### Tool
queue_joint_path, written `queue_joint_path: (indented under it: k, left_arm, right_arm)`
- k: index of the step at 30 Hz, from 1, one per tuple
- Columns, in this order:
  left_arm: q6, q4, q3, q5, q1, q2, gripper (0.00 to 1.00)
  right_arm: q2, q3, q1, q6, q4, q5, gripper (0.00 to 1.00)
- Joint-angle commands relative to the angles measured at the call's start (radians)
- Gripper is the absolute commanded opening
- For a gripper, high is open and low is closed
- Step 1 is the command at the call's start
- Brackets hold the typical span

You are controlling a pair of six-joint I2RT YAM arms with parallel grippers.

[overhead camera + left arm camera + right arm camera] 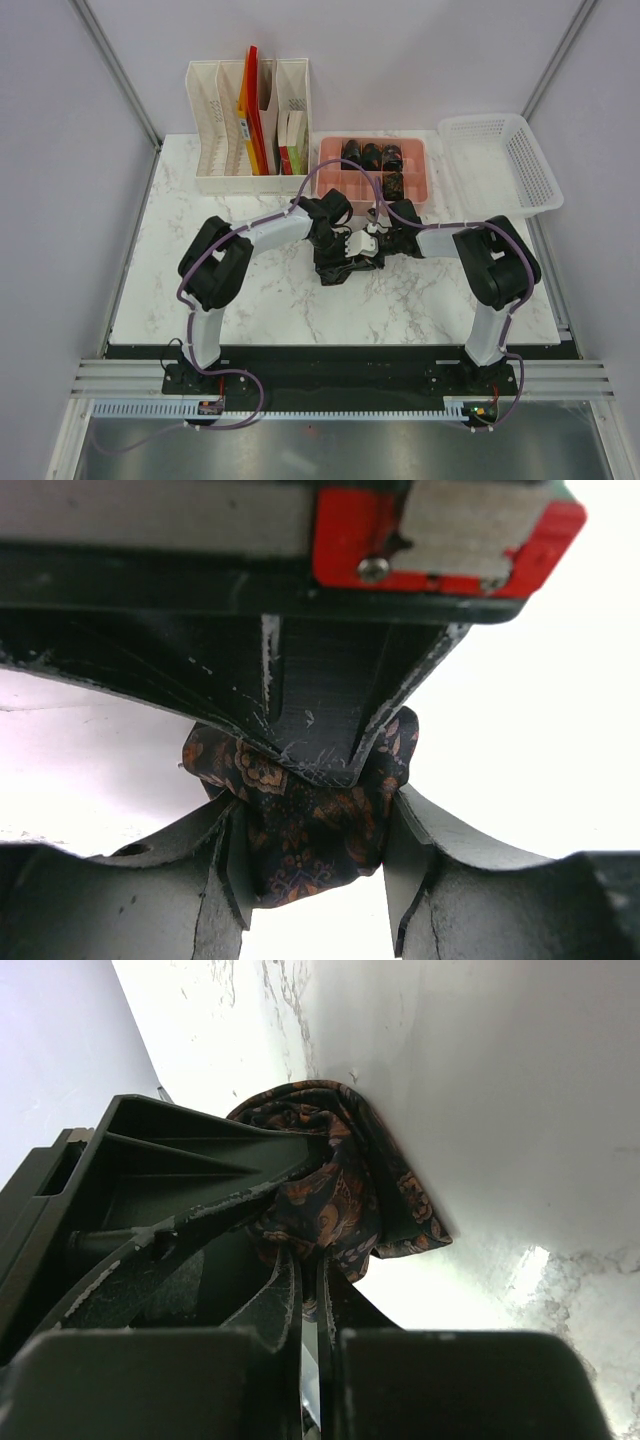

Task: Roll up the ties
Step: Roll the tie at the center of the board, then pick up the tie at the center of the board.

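Arm bases [205, 375] nearest; left gripper [345, 240] and right gripper [385, 228] meeting mid-table over dark tie [340, 268]; rolled ties [370, 155] in pink tray [322, 172] beyond. Left wrist: clamped on bunched tie, 2 fingers [225, 870] touching. Right wrist: pinched shut on tie fold, against table [500, 1110].

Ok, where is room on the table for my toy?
Bare marble lies along the front edge and at the left, before the white organizer. The middle is crowded: left tool and right tool hold the tie before the pink tray.
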Motion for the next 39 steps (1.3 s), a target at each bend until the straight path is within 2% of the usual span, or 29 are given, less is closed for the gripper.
queue_joint_path:
  k: [1, 10, 13, 18, 22, 26, 32, 36, 39]
  left_arm:
    - [-0.019, -0.053, 0.023, 0.023, -0.004, -0.011, 0.39]
    - [-0.055, -0.046, 0.086, 0.063, -0.009, -0.003, 0.49]
    - [-0.022, 0.022, -0.009, 0.107, 0.011, -0.032, 0.55]
    - [-0.006, 0.136, -0.149, 0.19, 0.066, -0.103, 0.6]
    - [-0.006, 0.243, -0.222, 0.207, 0.083, -0.158, 0.65]
    - [0.001, 0.303, -0.252, 0.215, 0.091, -0.181, 0.66]
    - [0.038, 0.28, -0.23, 0.166, 0.086, -0.189, 0.66]
    - [0.078, 0.17, -0.164, 0.121, 0.077, -0.152, 0.63]
    - [0.052, 0.156, -0.144, 0.126, 0.079, -0.144, 0.63]
  right_arm:
    - [0.056, -0.006, 0.004, -0.087, -0.11, 0.196, 0.0]
    - [0.058, 0.006, 0.003, -0.125, -0.161, 0.232, 0.0]
    - [0.059, 0.016, 0.004, -0.131, -0.169, 0.236, 0.0]
    - [0.053, 0.014, 0.004, -0.137, -0.178, 0.247, 0.0]
    - [0.05, 0.017, 0.004, -0.144, -0.179, 0.247, 0.0]
    - [0.052, 0.023, 0.001, -0.144, -0.182, 0.249, 0.0]
    - [0.061, 0.028, 0.004, -0.154, -0.204, 0.278, 0.0]
    - [0.079, 0.037, 0.003, -0.157, -0.21, 0.281, 0.0]
    - [0.085, 0.045, 0.003, -0.157, -0.218, 0.284, 0.0]
